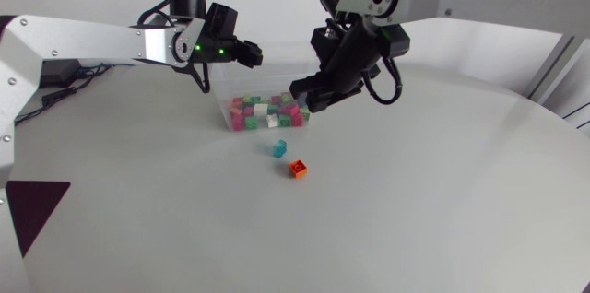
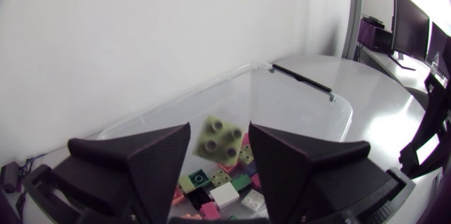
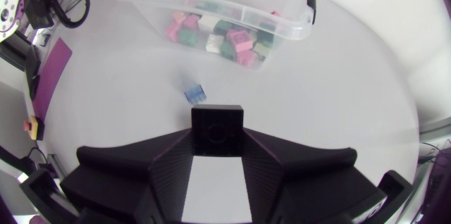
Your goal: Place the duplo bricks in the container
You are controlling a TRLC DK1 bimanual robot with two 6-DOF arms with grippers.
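A clear plastic container (image 1: 222,93) holds several coloured duplo bricks. My left gripper (image 1: 251,53) hangs over its back part, open; in the left wrist view a pale green brick (image 2: 220,139) sits loose between the parted fingers (image 2: 158,160), above the bricks in the container (image 2: 299,108). My right gripper (image 1: 310,94) is by the container's right end, shut on a black brick (image 3: 217,131). On the table in front of the container lie a blue brick (image 1: 277,148) and an orange-red brick (image 1: 298,169). The blue brick (image 3: 196,94) lies just ahead of my right gripper (image 3: 217,143).
The container (image 3: 285,25) has a dark clip on its rim at the right end. A purple patch (image 1: 32,208) lies at the table's left edge. Bare grey table spreads in front and to the right of the loose bricks.
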